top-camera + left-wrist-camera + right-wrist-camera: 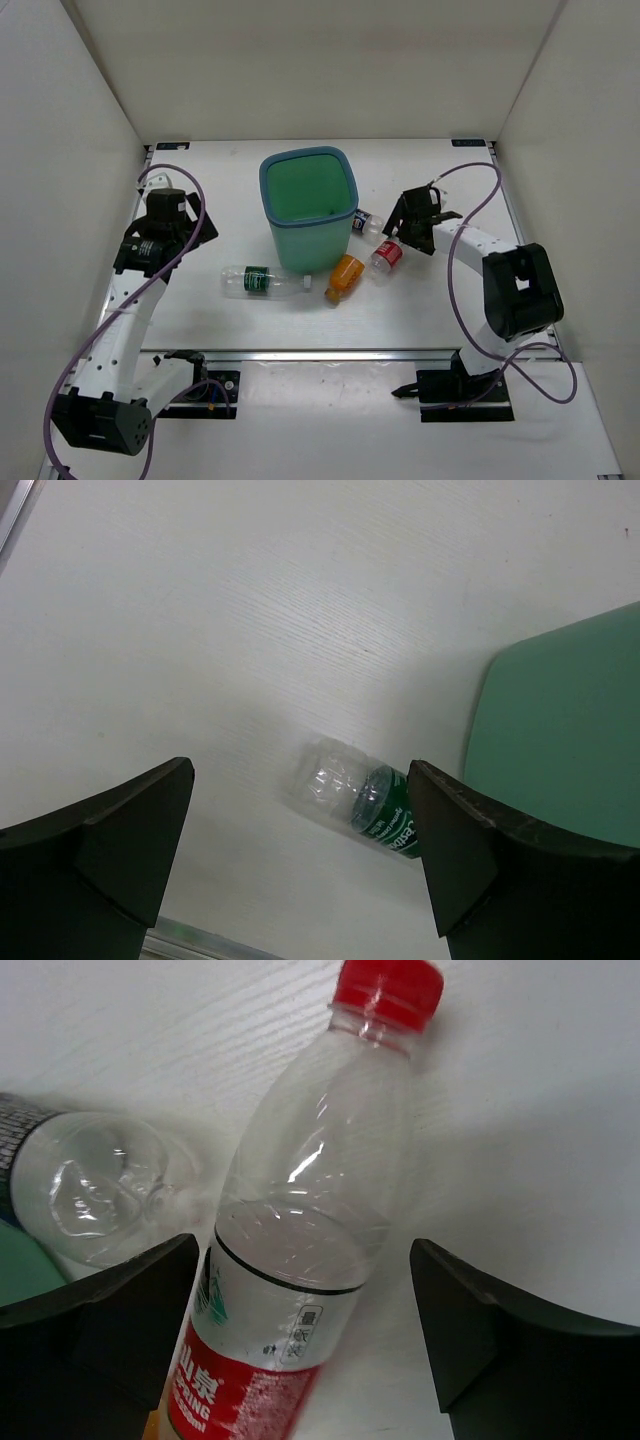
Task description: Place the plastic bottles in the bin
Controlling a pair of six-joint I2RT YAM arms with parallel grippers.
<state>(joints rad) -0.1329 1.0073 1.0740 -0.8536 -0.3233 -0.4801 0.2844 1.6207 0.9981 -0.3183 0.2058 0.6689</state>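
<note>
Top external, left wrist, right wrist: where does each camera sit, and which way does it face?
Top external: above and behind the arms, looking down on the table; both arms show, bases at the bottom.
Left wrist: on the left arm, looking down at the green-label bottle near the bin; its open jaws frame the bottom.
Right wrist: on the right arm, looking down at the red-label bottle; its open jaws stand either side of it.
Shared: top external also shows both bottles and the bin.

Top cam: we see the whole table (200, 320) from above-behind. Wrist cams look down close; left shares green-label bottle (372, 810) with top, right shares red-label bottle (290, 1260).
</note>
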